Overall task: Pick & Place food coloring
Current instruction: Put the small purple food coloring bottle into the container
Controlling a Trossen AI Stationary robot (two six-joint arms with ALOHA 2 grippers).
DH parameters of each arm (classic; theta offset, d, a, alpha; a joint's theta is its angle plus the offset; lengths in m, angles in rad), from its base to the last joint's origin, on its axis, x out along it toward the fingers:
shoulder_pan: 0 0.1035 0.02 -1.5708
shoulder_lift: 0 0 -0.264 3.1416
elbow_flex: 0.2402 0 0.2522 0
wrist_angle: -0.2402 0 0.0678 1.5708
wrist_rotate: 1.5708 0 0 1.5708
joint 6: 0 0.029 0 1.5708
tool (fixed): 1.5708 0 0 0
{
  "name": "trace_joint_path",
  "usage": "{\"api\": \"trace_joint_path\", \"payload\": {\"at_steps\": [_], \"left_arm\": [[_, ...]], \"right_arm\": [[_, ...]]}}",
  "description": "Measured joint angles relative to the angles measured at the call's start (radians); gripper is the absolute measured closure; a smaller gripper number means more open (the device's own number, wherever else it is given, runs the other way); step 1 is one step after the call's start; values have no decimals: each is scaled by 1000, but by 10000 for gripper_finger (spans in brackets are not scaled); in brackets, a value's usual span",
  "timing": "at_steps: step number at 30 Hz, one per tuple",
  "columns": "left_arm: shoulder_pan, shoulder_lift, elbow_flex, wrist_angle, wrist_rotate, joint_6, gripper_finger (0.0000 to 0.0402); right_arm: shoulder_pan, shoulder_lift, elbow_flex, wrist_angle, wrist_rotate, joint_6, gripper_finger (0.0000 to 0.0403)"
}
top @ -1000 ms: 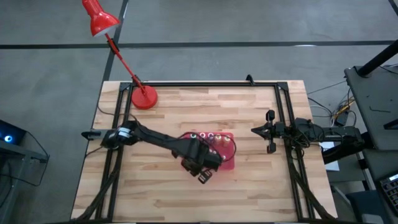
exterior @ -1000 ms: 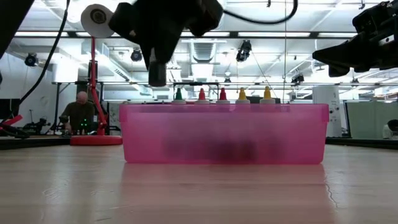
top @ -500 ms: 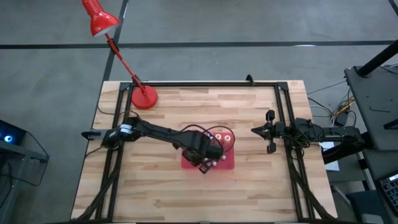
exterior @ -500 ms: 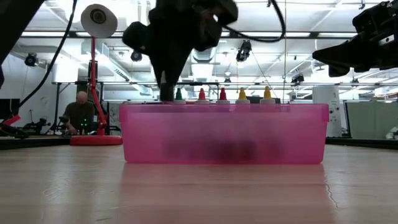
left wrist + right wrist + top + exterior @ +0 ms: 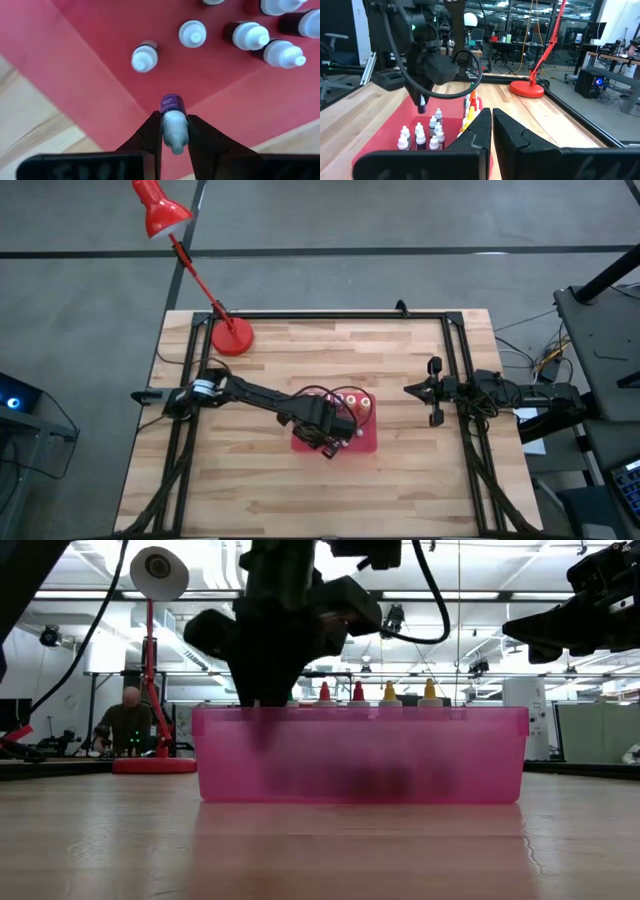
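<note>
Bottles of food coloring (image 5: 249, 35) stand upright in a pink bin (image 5: 360, 755) near the middle of the bench (image 5: 260, 490). From the low view, red and yellow tips poke above the bin's far rim in a row. From the left wrist view, white-capped bottles cluster on the bin's red floor, with two set a little apart from the rest.

Left gripper (image 5: 173, 134) hangs over the bin, its fingers (image 5: 150, 135) closed narrowly on one small purple bottle (image 5: 172, 106), pinched at the cap with the body pointing down toward the bin floor. That bottle is above the floor, near the bin's corner, apart from the standing ones. In the high view the left arm reaches from the bench's left edge across to the bin, its gripper (image 5: 328, 440) over the bin's left part.

Right gripper (image 5: 433, 392) waits well apart from the bin, near the bench's right rail, fingers (image 5: 475, 131) pressed together and holding nothing.

Red lamp (image 5: 231, 336) stands at the bench's far left corner. Beyond the bench, a person (image 5: 128, 720) sits in the room.
</note>
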Motion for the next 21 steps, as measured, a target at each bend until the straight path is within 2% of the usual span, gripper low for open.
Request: {"api": "trace_joint_path", "payload": {"at_steps": [16, 21], "left_arm": [[3, 0, -83, 105, 7, 6, 355], [4, -1, -123, 182, 15, 6, 355]], "right_arm": [[0, 0, 0, 0, 0, 0, 394], [0, 0, 0, 0, 0, 0, 394]]}}
